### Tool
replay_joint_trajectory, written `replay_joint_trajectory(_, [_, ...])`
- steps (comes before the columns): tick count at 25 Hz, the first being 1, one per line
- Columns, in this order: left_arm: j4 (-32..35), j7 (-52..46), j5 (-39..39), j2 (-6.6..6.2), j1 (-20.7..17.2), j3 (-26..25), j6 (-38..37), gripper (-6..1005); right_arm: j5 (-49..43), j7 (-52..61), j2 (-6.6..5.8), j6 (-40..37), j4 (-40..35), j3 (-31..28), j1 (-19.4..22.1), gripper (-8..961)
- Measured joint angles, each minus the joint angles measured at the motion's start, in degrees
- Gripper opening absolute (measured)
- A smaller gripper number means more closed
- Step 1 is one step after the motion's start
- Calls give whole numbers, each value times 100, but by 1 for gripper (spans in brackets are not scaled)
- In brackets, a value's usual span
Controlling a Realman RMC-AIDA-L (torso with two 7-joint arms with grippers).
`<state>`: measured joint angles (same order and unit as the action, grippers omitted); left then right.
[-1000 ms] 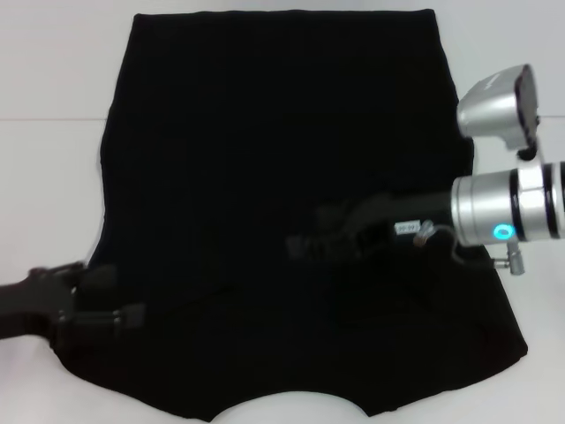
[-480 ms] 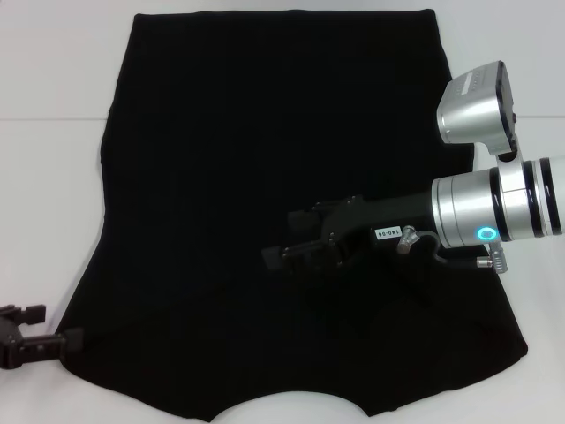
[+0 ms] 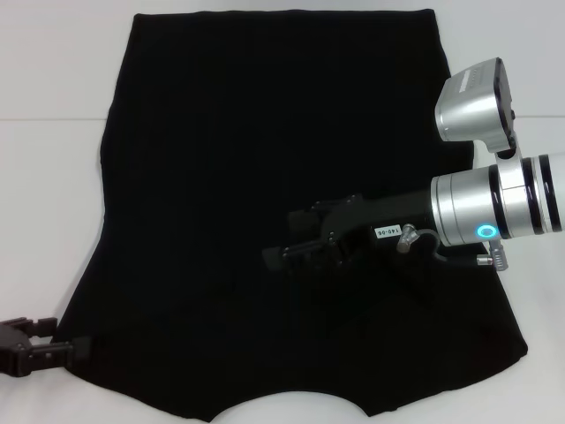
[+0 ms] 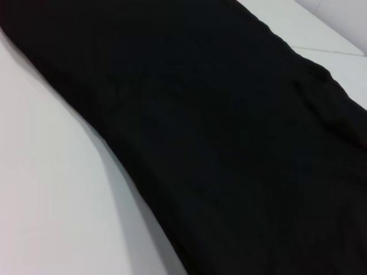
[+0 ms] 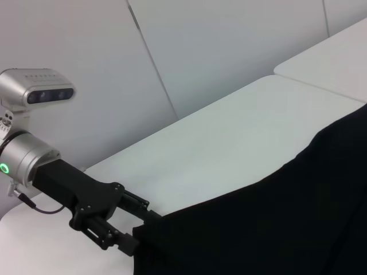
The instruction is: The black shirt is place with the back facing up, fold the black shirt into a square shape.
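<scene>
Black shirt: we see the black shirt (image 3: 282, 212) spread flat on the white table (image 3: 44, 177), its straight hem at the far side and the curved neckline at the near edge, closest to us.
Right gripper: our right gripper (image 3: 284, 243) hangs over the middle of the shirt, reaching in from the right side. Its fingers are spread apart with nothing between them. Fabric lies on every side of it: beneath, beyond, nearer and to both sides.
Right arm: the silver wrist with a blue ring light sits above the shirt's right edge, a silver camera housing mounted on it.
Left gripper: our left gripper (image 3: 40, 346) sits low at the near left corner, just beside the shirt's near left edge. Its fingers stand apart and grip nothing. We cannot tell if a fingertip touches the cloth.
Shirt from the left wrist: the black shirt (image 4: 229, 132) fills most of the view, its edge running diagonally across bare table (image 4: 51, 195).
Right wrist view: it shows a black gripper (image 5: 123, 220) on a silver-wristed arm at the edge of the shirt (image 5: 275, 223), fingers apart.
</scene>
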<state>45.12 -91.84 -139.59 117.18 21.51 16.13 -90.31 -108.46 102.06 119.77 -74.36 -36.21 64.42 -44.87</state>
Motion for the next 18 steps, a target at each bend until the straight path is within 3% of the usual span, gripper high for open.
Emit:
replay_joint_trajectory(6, [-88,-92,-153,-3,85,123,134,892,0,2,-1,0,0,1,26,892])
replay_joint_trajectory(9, [-90,-91,-150,-1,90,119,104,690,0,2,-8,0,0,1,35,890])
replay_joint_trajectory(18, [-79,-86,-111,-13,99,96,93,283,-44,48,-18,-7,-4,-3,41,883])
